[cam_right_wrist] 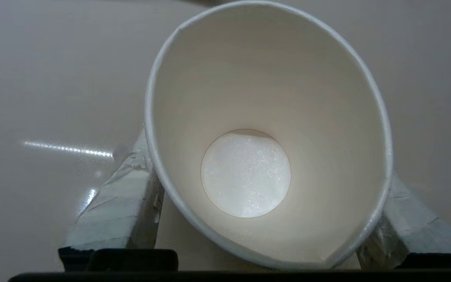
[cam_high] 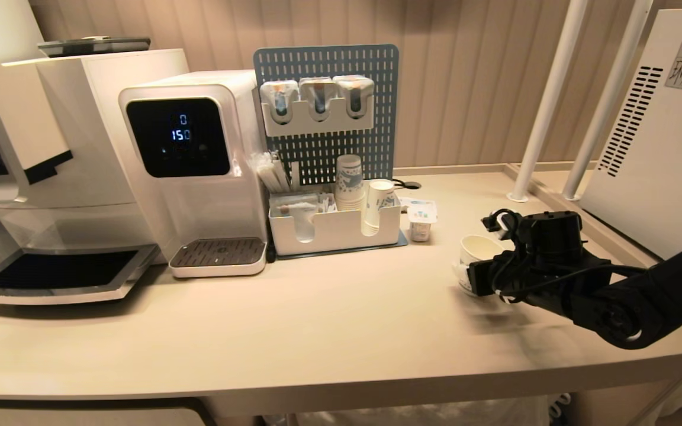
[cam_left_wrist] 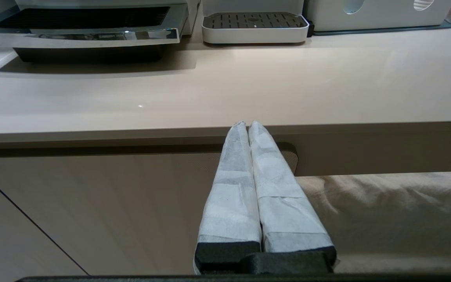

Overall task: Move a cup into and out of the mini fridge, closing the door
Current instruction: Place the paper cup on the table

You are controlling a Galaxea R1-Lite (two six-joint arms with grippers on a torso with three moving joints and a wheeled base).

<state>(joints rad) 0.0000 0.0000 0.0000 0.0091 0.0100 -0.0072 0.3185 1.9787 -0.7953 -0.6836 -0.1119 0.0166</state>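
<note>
The cup (cam_high: 478, 246) is a white paper cup with its open mouth up, on the counter's right part. My right gripper (cam_high: 472, 267) reaches it from the right, low over the counter. In the right wrist view I look down into the empty cup (cam_right_wrist: 249, 117); its rim is pressed oval with a crease. My right gripper (cam_right_wrist: 264, 172) is open, and its taped fingers (cam_right_wrist: 119, 203) stand wide on either side of the cup, close beside the rim. The mini fridge (cam_high: 655, 136) shows only its white vented side at the far right; the door is out of view. My left gripper (cam_left_wrist: 248, 124) is shut and empty, parked below the counter's front edge.
A white organiser (cam_high: 335, 228) with stacked paper cups (cam_high: 350, 180) stands before a blue pegboard (cam_high: 326, 106). A small foil-lidded tub (cam_high: 421, 222) sits next to it. A water dispenser (cam_high: 193, 160) and coffee machine (cam_high: 27, 177) fill the left. Two white poles (cam_high: 545, 100) rise at the back right.
</note>
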